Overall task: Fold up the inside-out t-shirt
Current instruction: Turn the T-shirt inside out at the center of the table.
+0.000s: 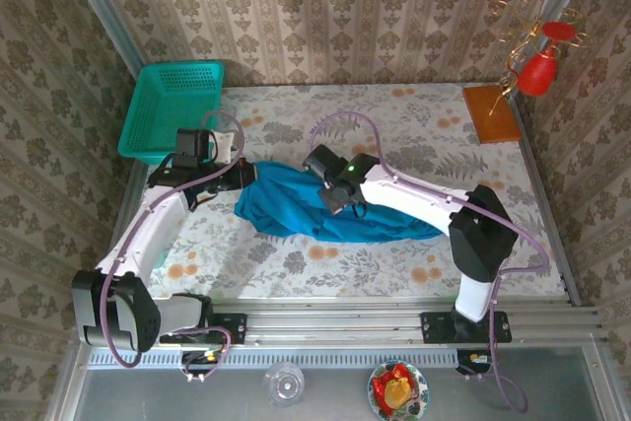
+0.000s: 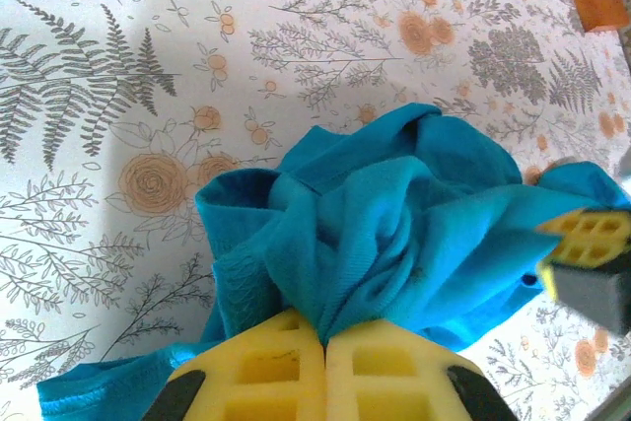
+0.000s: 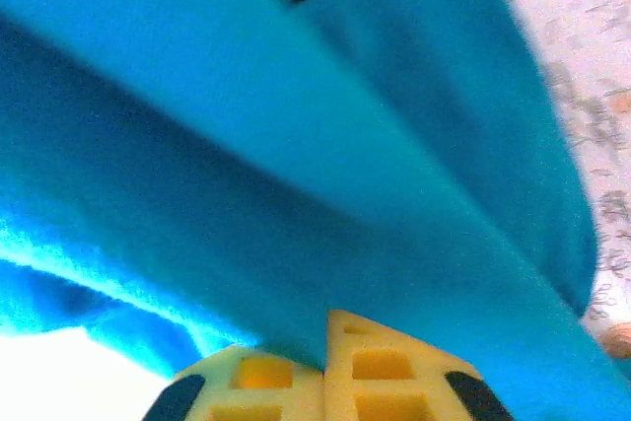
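Note:
The inside-out t-shirt [image 1: 296,212] lies bunched in a teal-blue heap on the flowered table, a flatter part trailing right toward the right arm. My left gripper [image 1: 244,173] is at the heap's left end. In the left wrist view its yellow pads [image 2: 266,362] are pressed together, shut on a gathered fold of the t-shirt [image 2: 394,214]. My right gripper [image 1: 332,187] sits on top of the heap's middle. Seen from the right wrist, the right gripper [image 3: 325,327] is shut on nothing, its tips over the t-shirt [image 3: 296,145]. One right fingertip [image 2: 590,239] shows at the edge of the left wrist view.
A turquoise-green mesh basket [image 1: 170,110] stands at the table's back left corner. A wooden block [image 1: 490,113] lies at the back right, below a red hanging ornament [image 1: 540,68]. A glass [image 1: 284,382] and a bowl [image 1: 397,389] sit on the shelf in front of the arm bases.

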{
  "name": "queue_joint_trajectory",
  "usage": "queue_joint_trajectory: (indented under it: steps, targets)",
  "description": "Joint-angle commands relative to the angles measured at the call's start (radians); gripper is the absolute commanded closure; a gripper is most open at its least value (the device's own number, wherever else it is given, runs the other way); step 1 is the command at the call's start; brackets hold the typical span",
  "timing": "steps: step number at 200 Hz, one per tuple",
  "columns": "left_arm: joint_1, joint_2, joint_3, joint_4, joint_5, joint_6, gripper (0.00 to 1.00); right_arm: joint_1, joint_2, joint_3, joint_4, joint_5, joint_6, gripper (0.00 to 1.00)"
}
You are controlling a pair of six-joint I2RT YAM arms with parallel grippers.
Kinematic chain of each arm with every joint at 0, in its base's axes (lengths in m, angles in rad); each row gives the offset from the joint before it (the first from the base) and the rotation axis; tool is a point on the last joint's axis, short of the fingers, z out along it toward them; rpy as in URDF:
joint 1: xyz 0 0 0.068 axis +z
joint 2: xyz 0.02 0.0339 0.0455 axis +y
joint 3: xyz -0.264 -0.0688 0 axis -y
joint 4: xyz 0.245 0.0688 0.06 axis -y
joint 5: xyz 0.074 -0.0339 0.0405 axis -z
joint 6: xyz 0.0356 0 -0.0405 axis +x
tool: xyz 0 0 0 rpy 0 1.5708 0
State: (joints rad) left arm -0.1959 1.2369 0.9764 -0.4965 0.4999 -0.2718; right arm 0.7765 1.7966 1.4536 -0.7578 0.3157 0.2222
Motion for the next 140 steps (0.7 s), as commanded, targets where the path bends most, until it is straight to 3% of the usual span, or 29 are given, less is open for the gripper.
queue_joint_trajectory:
  steps: [1, 61, 94, 118, 140]
  targets:
    - [-0.004, -0.004, -0.02, -0.02, -0.032, 0.017, 1.0, -0.097, -0.038, 0.07, 0.008, 0.067, -0.013, 1.0]
    - [-0.002, 0.048, -0.076, 0.026, -0.033, 0.013, 0.99, -0.301, 0.093, 0.184, 0.089, 0.066, -0.003, 1.0]
    - [0.011, 0.092, -0.125, 0.081, -0.056, 0.01, 0.99, -0.366, 0.244, 0.297, 0.025, -0.095, 0.012, 1.0]
    - [0.017, 0.163, -0.144, 0.134, -0.04, -0.006, 0.98, -0.353, 0.324, 0.371, -0.075, -0.209, 0.023, 0.82]
    - [0.016, 0.211, -0.15, 0.163, -0.039, -0.018, 0.97, -0.328, 0.269, 0.328, -0.105, -0.196, 0.067, 0.71]
